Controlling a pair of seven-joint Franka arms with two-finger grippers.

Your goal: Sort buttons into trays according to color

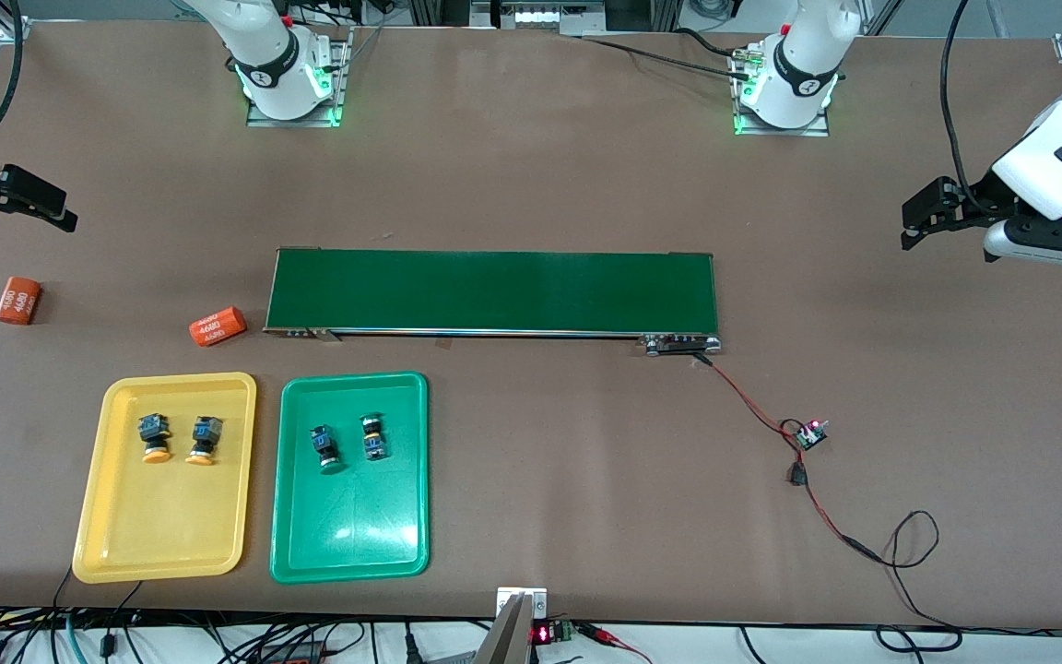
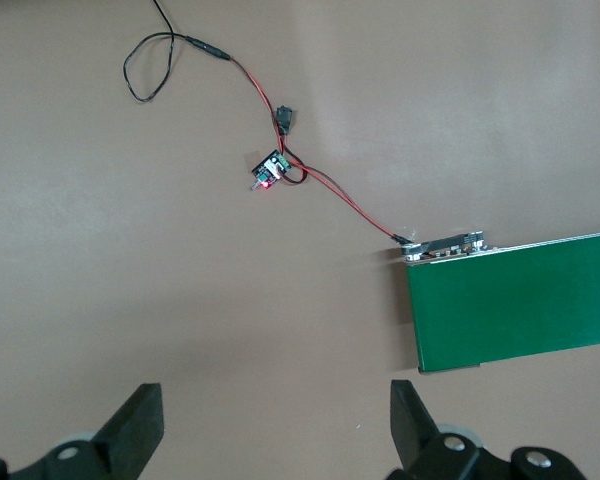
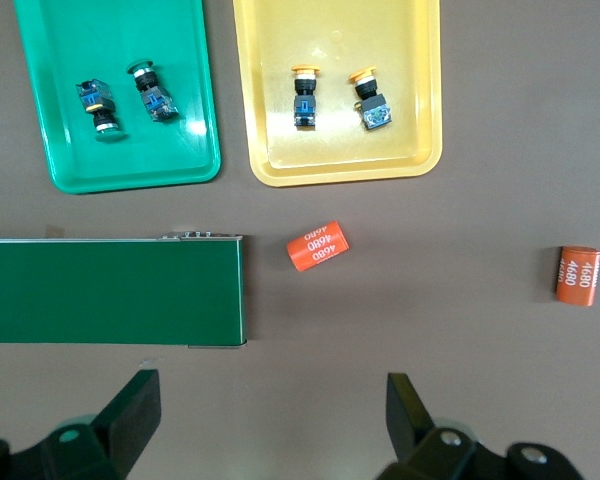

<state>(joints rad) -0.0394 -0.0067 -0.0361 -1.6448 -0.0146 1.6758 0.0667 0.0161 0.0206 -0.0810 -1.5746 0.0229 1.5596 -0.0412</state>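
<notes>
White arms [image 1: 1061,157] are wearing black joint bands; green lights are glowing at their bases [image 1: 291,88], and each black pincer [image 1: 923,221] is showing two blunt fingers [image 2: 135,425].

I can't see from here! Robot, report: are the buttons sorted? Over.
Left pincer and right pincer open, empty. Yellow buttons in yellow tray, green buttons in green tray. Nothing blocking.

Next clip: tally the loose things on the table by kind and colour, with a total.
Yellow-capped buttons: 2, in the yellow tray
Green-capped buttons: 2, in the green tray
Yellow tray: 1
Green tray: 1
Orange cylinders: 2
Conveyor belt: 1
Circuit board: 1
Total: 10
</notes>
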